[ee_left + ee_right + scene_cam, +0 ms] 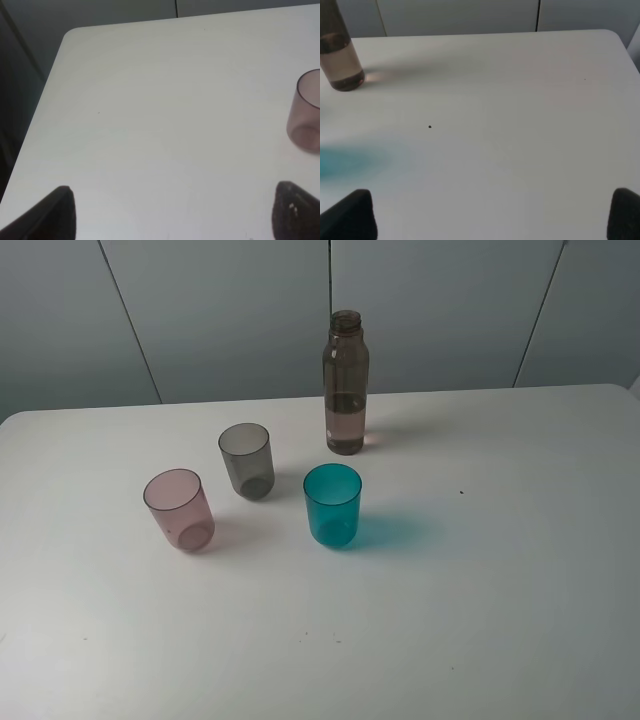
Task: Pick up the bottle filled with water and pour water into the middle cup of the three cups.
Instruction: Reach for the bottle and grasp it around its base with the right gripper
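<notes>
- The bottle is seen upright and uncapped at the back of the tabletop. It is partly filled with water and stands apart from all three cups.
- The left hand and the right hand are both spread wide, with nothing held between the fingers; neither has reached the bottle.
- The tall, slim bottle could be tipped if one finger were struck against it before the other. With no cap fitted, water would be spilled at once.
- A slip is judged possible on the smooth plastic if too little pressure were applied, or if the narrow neck were gripped.
- The teal cup stands just in front of the bottle, so it could be knocked over by a low approach from the near side.
- The grey cup lies between the teal cup and the pink cup. A badly aimed pour could therefore be sent into the wrong cup or onto the tabletop.
- The light cups could be toppled by a touch from the lowered neck, and a fast tilt could make the stream overshoot.
</notes>
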Tool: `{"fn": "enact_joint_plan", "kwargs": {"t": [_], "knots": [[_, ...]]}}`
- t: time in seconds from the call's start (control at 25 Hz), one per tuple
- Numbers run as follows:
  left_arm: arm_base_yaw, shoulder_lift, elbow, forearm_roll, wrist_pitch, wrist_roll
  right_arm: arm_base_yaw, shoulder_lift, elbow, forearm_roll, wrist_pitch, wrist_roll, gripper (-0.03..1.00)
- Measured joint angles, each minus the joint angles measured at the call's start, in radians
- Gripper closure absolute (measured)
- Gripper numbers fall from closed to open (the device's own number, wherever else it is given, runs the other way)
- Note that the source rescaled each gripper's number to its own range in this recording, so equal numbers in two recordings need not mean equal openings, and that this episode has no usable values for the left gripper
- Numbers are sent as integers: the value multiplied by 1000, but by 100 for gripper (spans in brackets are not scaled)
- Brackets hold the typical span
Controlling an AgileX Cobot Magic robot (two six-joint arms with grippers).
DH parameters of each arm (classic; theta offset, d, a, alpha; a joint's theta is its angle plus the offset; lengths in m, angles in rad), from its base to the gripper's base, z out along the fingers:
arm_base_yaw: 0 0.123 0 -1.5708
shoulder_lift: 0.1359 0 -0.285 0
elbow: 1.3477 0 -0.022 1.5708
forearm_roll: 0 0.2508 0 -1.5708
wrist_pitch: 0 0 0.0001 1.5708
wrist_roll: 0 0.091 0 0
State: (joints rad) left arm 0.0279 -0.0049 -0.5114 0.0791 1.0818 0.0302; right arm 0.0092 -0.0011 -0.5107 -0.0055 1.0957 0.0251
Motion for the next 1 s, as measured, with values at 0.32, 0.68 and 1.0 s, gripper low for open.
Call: {"fn": "enact_joint_plan", "kwargs": {"t": [0.32, 0.68, 1.0], "knots": [[0, 0, 0, 0, 0, 0, 0, 0, 0, 0, 0, 0, -3], [0, 0, 0, 0, 0, 4, 0, 0, 0, 0, 0, 0, -3], [0, 0, 0, 0, 0, 4, 0, 0, 0, 0, 0, 0, -3]]}}
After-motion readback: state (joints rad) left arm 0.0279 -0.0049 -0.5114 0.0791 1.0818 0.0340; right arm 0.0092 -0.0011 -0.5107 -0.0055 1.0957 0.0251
